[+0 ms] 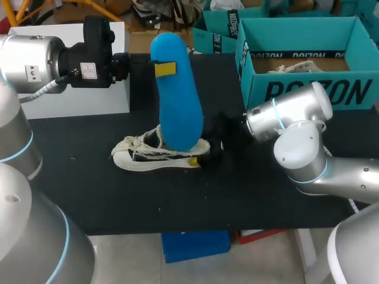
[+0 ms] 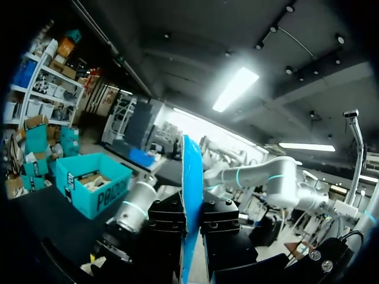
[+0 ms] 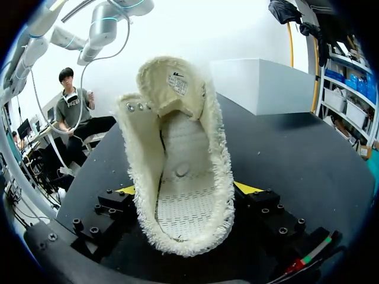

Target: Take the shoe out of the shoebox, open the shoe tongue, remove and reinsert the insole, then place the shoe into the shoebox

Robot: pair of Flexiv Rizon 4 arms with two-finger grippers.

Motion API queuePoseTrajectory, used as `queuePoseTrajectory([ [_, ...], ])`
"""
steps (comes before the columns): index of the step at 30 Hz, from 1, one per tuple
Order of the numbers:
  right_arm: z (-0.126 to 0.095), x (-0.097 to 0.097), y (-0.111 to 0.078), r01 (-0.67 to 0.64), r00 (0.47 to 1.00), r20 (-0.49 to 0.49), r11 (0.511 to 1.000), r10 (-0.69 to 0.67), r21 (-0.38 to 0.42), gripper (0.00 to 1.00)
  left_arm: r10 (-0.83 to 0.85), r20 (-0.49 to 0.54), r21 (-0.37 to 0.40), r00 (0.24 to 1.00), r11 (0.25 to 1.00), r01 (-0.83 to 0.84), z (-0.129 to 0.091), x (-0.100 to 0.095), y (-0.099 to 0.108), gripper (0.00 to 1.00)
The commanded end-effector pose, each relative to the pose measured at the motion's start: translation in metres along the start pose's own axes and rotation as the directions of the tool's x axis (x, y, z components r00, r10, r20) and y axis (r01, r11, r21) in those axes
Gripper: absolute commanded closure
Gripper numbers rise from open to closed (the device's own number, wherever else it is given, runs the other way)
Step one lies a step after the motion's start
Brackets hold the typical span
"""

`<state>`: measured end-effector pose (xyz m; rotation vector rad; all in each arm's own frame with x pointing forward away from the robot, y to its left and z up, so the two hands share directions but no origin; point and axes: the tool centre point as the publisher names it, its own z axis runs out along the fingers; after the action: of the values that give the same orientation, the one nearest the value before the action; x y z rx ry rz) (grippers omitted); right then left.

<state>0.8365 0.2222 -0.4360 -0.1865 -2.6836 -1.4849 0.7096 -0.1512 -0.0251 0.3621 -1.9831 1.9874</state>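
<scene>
My left fingers (image 1: 166, 69) are clamped on the blue insole (image 1: 177, 100), one yellow tip showing across its upper part. The insole stands nearly upright in the middle of the head view, its lower end well above the shoe (image 1: 155, 152). That end is not inside the opening but above it. In the left wrist view the insole (image 2: 190, 201) runs edge-on between my left fingers (image 2: 167, 225), pressed from both sides.

The shoe lies on the black surface (image 1: 118, 201) at centre frame, toe toward the left. My right fingers (image 1: 193, 161) grip it at the heel end, reaching in from the right side of the frame. In the right wrist view the shoe (image 3: 177, 177) sits between my right fingers (image 3: 247, 188), tongue folded back and the bare perforated footbed open to view.

The teal shoebox (image 1: 308, 89) stands open at upper right, well apart from the shoe. A white block (image 1: 112, 97) sits at upper left.
</scene>
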Motion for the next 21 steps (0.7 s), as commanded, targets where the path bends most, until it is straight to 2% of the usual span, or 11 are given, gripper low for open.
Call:
queuePoseTrajectory([
  [1, 0.001, -0.001, -0.001, -0.001, 1.0, 0.001, 1.0, 0.001, 0.003, 0.91, 0.0, 0.006, 0.002, 1.0, 1.0, 0.0, 0.001, 0.001, 0.001, 1.0],
  [2, -0.002, -0.001, -0.001, -0.007, 1.0, 0.0, 1.0, 0.007, 0.024, 0.69, 0.0, 0.006, 0.002, 1.0, 1.0, 0.0, 0.001, 0.001, 0.001, 1.0],
  [3, -0.006, -0.002, -0.002, -0.017, 1.0, 0.005, 0.998, 0.017, 0.052, 0.57, 0.0, 0.006, 0.002, 1.0, 1.0, 0.0, 0.001, 0.001, 0.001, 1.0],
  [4, -0.009, -0.002, -0.003, -0.022, 1.0, 0.009, 0.997, 0.021, 0.072, 0.0, 0.0, 0.006, 0.002, 1.0, 1.0, 0.0, 0.001, 0.001, 0.001, 1.0],
  [14, -0.039, -0.004, 0.001, -0.048, 0.998, 0.058, 0.962, 0.034, 0.267, 0.0, 0.0, 0.006, 0.002, 1.0, 1.0, 0.0, 0.001, 0.001, 0.001, 1.0],
  [21, -0.046, -0.003, 0.007, -0.078, 0.994, 0.109, 0.887, 0.032, 0.456, 0.0, 0.0, 0.006, 0.002, 1.0, 1.0, 0.0, 0.001, 0.001, 0.001, 1.0],
])
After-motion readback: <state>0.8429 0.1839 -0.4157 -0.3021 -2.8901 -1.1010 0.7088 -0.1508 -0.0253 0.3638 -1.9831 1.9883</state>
